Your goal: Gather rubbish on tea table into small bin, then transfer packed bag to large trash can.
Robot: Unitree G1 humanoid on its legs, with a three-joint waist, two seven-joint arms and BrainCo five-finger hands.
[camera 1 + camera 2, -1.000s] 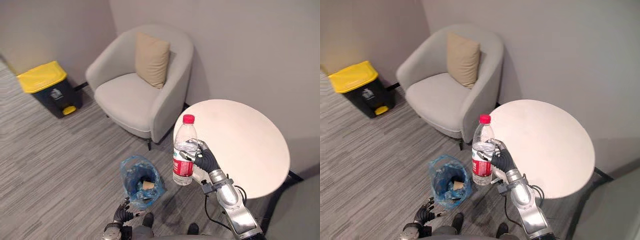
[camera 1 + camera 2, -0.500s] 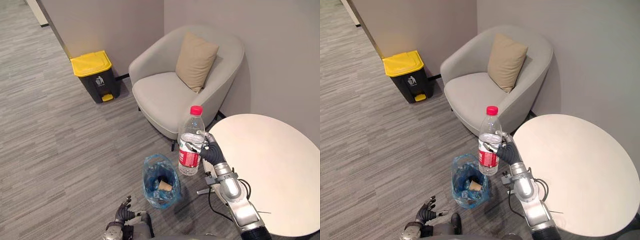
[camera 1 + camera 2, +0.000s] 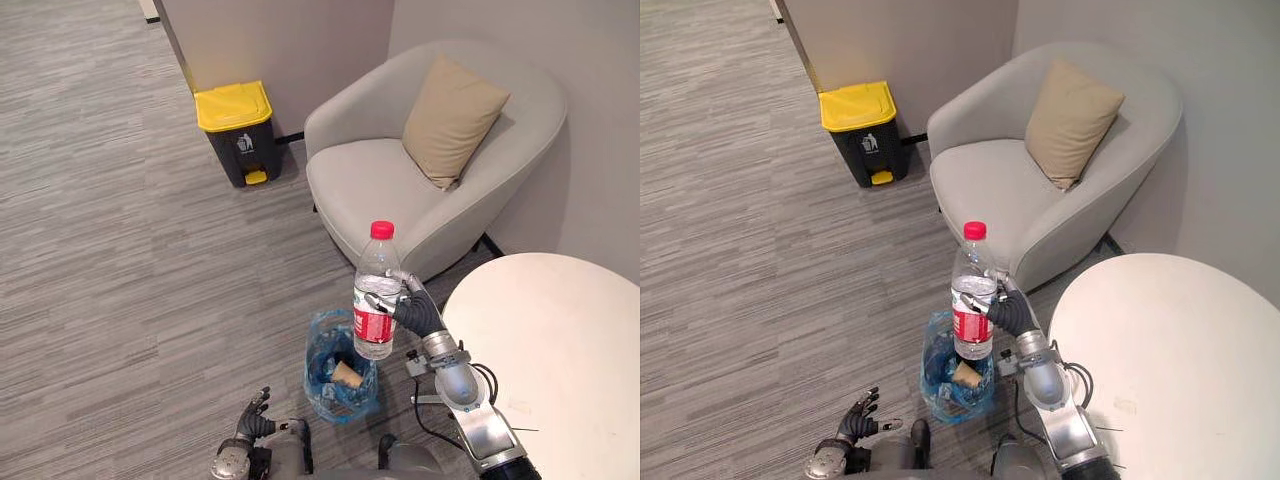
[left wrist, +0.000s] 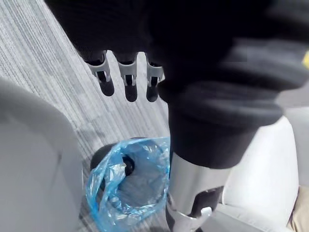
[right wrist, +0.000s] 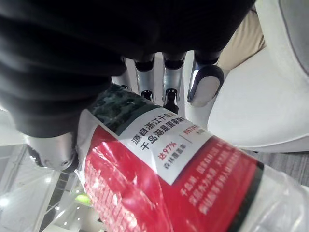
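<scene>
Since the head views look down from above, the layout's easy to read. The right hand [image 3: 415, 310] has its fingers wrapped round a clear water bottle [image 3: 376, 290] with a red cap and a red label. It's upright in the air between the round white tea table [image 3: 560, 350] and the small bin [image 3: 345, 405] on the floor, with its base just over the bin's rim. The bin's lined with a blue bag [image 3: 322, 360], and there's a brown paper cup [image 3: 346, 373] inside. The left hand [image 3: 856, 428] hangs low near the bin, fingers spread loose, holding nothing. The grey armchair [image 3: 400, 190] and the yellow-lidded large trash can [image 3: 238, 130] stand further back by the wall.

Left wrist view: straight fingers [image 4: 126, 79] over the bag's crinkly open mouth.

Right wrist view adds the label up close, red with a white printed patch, and fingers [image 5: 167, 72] curled against the bottle.
</scene>
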